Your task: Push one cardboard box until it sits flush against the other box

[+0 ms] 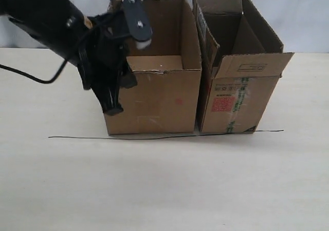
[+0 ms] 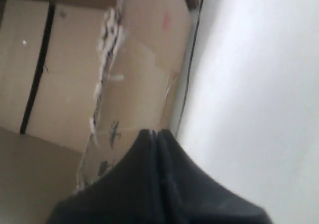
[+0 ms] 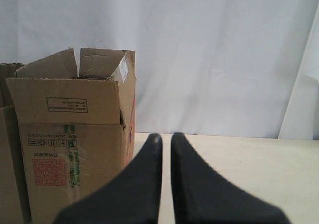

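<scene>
Risk: my left pincer [image 1: 114,108], fingers together, pressing the box [image 1: 154,87] high at centre-left (may skew against the other box [image 1: 236,87]).

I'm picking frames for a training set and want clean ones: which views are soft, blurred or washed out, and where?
Exterior view: evenly lit, the left arm blurred at upper left but both the torn-edged carton and the flapped carton crisp. Left wrist view: soft throughout, the left gripper a dark blur, the tabletop washed out to near white. Right wrist view: the box print is readable, but the right gripper is out of focus.
</scene>
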Tool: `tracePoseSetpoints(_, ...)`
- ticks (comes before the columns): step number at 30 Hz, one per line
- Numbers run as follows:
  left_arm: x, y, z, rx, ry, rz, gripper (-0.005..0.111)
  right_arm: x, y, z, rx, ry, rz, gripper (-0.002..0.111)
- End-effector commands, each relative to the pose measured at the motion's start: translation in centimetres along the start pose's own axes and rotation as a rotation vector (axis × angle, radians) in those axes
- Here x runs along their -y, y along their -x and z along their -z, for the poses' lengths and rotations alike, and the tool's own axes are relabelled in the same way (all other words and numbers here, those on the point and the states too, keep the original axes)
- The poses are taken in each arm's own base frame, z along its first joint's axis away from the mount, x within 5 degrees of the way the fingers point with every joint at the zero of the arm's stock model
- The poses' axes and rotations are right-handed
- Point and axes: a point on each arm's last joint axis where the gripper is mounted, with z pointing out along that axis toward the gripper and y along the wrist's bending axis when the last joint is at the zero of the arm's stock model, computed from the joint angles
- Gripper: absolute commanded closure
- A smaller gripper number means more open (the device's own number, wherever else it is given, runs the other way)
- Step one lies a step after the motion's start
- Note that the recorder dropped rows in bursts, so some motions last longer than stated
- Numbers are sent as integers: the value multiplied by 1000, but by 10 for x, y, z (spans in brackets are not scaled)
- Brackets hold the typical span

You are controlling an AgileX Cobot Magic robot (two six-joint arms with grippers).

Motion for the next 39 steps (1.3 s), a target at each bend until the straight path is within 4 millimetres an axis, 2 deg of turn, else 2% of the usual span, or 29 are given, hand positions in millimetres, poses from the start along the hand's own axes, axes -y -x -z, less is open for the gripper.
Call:
tracePoseSetpoints(1, -9, 4, 55, 213, 66, 172, 107, 0, -1, 0, -3, 0, 5, 103)
tracePoseSetpoints(2, -14, 1, 62, 254, 77, 227, 107, 0, -1, 0, -3, 0, 5, 103)
tracePoseSetpoints(3, -29, -11, 75, 309, 101, 351, 107, 0, -1, 0, -3, 0, 5, 103)
tracePoseSetpoints(7, -52, -45, 84, 374, 121, 595, 107, 0, -1, 0, -3, 0, 5, 103)
tracePoseSetpoints(8, -52, -66, 87, 396, 123, 686, 107, 0, -1, 0, -3, 0, 3, 103)
tracePoseSetpoints(9, -40, -82, 92, 393, 143, 695, 107, 0, -1, 0, -3, 0, 3, 103)
tracePoseSetpoints(10, -30, -89, 94, 390, 161, 709, 107, 0, -1, 0, -3, 0, 3, 103)
tracePoseSetpoints(12, 4, -108, 105, 425, 273, 745, 107, 0, -1, 0, -3, 0, 3, 103)
tracePoseSetpoints(13, 28, -118, 118, 489, 364, 771, 107, 0, -1, 0, -3, 0, 3, 103)
tracePoseSetpoints(15, 64, -131, 142, 617, 497, 803, 107, 0, -1, 0, -3, 0, 3, 103)
tracePoseSetpoints(17, 106, -144, 164, 748, 606, 753, 107, 0, -1, 0, -3, 0, 3, 103)
tracePoseSetpoints(20, 151, -157, 181, 925, 665, 733, 107, 0, -1, 0, -3, 0, 3, 103)
tracePoseSetpoints(23, 170, -164, 188, 1009, 715, 695, 107, 0, -1, 0, -3, 0, 3, 103)
tracePoseSetpoints(28, 187, -168, 192, 1065, 744, 642, 107, 0, -1, 0, -3, 0, 3, 103)
tracePoseSetpoints(36, 190, -169, 192, 1041, 755, 605, 107, 0, -1, 0, -3, 0, 3, 103)
tracePoseSetpoints(39, 193, -171, 184, 937, 740, 537, 107, 0, -1, 0, -3, 0, 3, 103)
